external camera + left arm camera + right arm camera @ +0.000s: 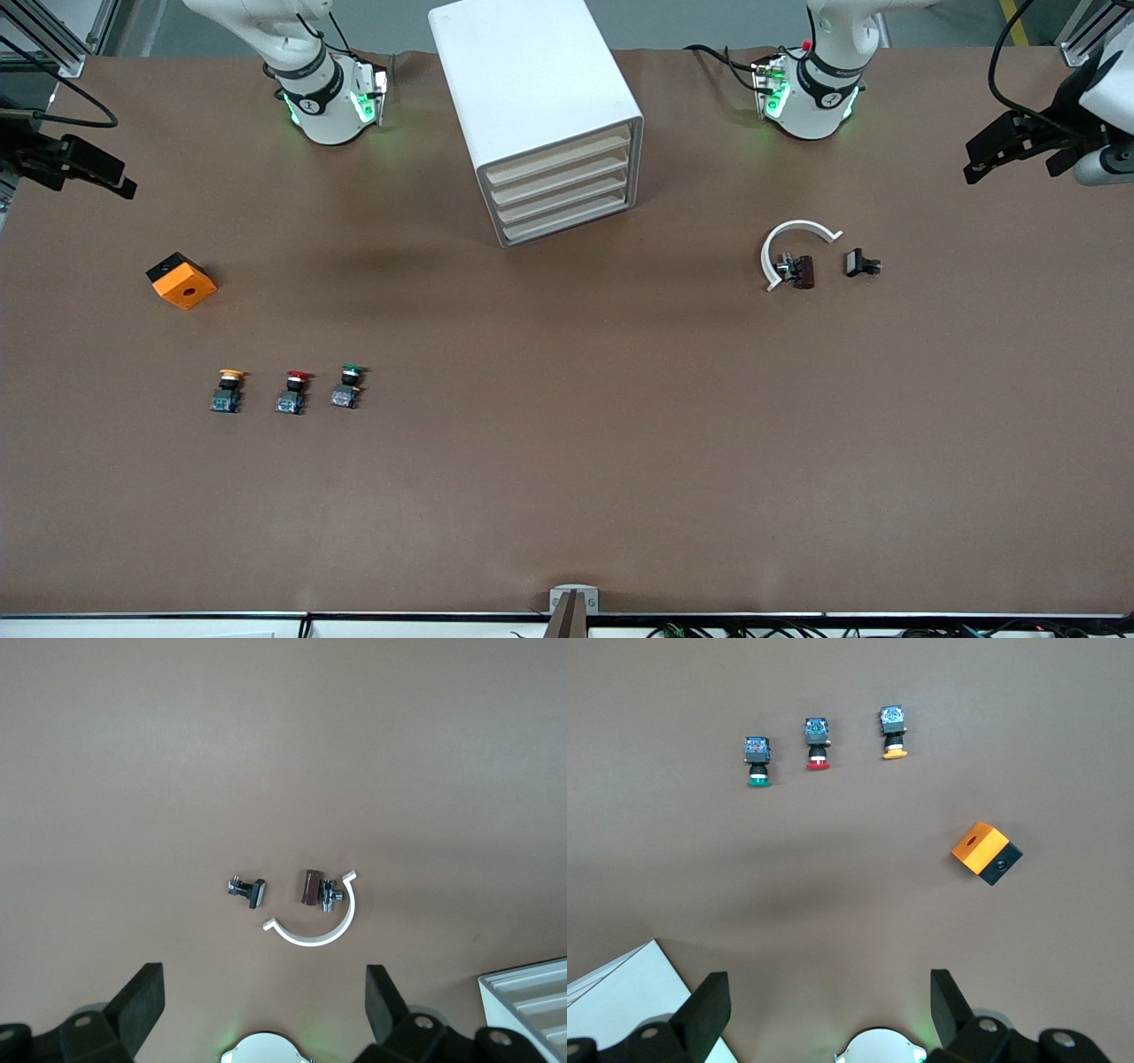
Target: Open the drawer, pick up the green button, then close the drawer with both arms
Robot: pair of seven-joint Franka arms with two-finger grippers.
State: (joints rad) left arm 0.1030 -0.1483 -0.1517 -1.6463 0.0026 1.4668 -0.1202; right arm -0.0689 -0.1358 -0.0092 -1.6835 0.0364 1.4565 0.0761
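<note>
The front view looked down from high above one long edge of the table, facing the two arm bases along the top and taking in the whole surface. The left wrist view looked steeply down from well above, and it shared with the front view a white clip and a corner of the white drawer cabinet. The right wrist view looked down from a similar height and shared with the front view the three buttons, the orange block and a corner of that cabinet. The two wrist views overlapped only at the cabinet.
</note>
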